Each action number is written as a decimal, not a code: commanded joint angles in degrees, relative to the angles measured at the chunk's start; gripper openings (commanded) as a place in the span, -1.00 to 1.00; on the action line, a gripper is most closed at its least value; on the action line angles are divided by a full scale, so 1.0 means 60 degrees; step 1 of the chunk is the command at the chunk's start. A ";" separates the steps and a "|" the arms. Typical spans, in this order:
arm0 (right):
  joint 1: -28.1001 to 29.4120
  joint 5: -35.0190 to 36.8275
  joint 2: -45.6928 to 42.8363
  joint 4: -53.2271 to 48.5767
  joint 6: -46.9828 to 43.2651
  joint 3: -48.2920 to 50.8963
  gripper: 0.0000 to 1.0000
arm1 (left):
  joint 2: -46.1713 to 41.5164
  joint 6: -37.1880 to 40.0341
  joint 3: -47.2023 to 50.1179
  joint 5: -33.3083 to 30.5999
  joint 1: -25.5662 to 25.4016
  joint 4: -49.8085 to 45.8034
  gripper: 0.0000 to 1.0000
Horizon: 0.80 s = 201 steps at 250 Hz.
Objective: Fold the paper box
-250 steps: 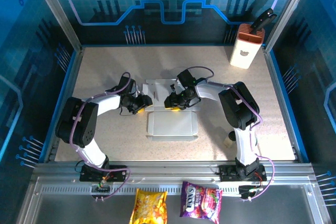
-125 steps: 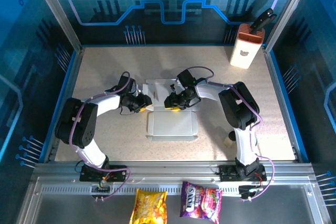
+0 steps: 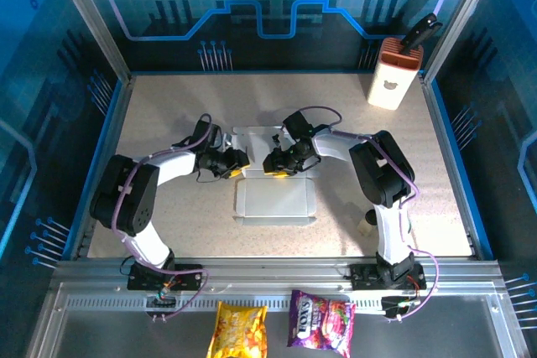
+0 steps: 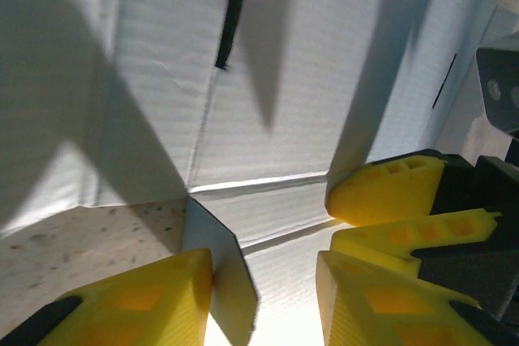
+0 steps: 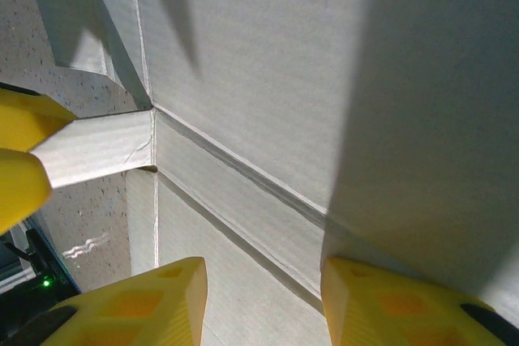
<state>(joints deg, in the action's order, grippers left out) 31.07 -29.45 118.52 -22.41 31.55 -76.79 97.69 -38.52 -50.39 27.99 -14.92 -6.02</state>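
The paper box [image 3: 275, 199] lies as a flat pale grey-white creased cutout in the middle of the table, one panel near and one farther back [image 3: 256, 138]. My left gripper [image 3: 238, 162] is at the cutout's left edge by the middle crease. Its jaws stand open [image 4: 263, 281], and a small raised flap [image 4: 217, 261] leans against the inner face of the left finger [image 4: 138, 297]. My right gripper [image 3: 278, 165] hovers low over the crease band, open [image 5: 261, 281], with bare cardboard [image 5: 268, 79] between its fingers. The same flap [image 5: 97, 147] shows there beside the left gripper's yellow fingertip [image 5: 28, 123].
A tall white-and-orange container [image 3: 393, 77] with a black handle sticking out of it [image 3: 419, 33] stands at the back right corner. Two snack bags [image 3: 239, 330] [image 3: 321, 323] lie below the front rail. Speckled tabletop [image 3: 159, 111] surrounds the cutout.
My left gripper has slid a little to the right onto the cutout's edge and its jaws have narrowed. The right gripper has barely moved.
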 commanded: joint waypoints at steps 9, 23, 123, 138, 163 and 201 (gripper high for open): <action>0.0026 0.0179 0.0176 -0.0307 0.0001 0.0260 -0.13 | 0.0393 -0.0202 -0.0422 0.0334 -0.0287 0.0214 -0.23; 0.0022 0.0184 0.0183 -0.0315 0.0002 0.0253 -0.14 | 0.0522 -0.0269 -0.0487 0.0376 -0.0352 0.0305 -0.23; 0.0022 0.0168 0.0227 -0.0199 -0.0012 0.0391 -0.28 | 0.1533 -0.0257 -0.1006 0.0627 -0.0725 0.0517 -0.32; 0.0022 0.0172 0.0264 -0.0190 -0.0014 0.0394 -0.30 | 0.1667 -0.0231 -0.0943 0.0616 -0.0768 0.0560 -0.33; 0.0008 0.0152 0.0300 -0.0176 -0.0006 0.0412 -0.31 | 0.1822 -0.0248 -0.0626 0.0468 -0.0786 0.0760 -0.35; 0.0005 0.0122 0.0322 -0.0150 -0.0013 0.0429 -0.32 | 0.1853 -0.0231 0.0143 0.0039 -0.0802 0.1281 -0.38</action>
<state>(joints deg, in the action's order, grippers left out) 30.96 -29.02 118.52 -21.76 31.55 -76.05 106.74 -39.70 -53.89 29.91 -18.87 -0.14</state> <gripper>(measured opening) 0.344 0.316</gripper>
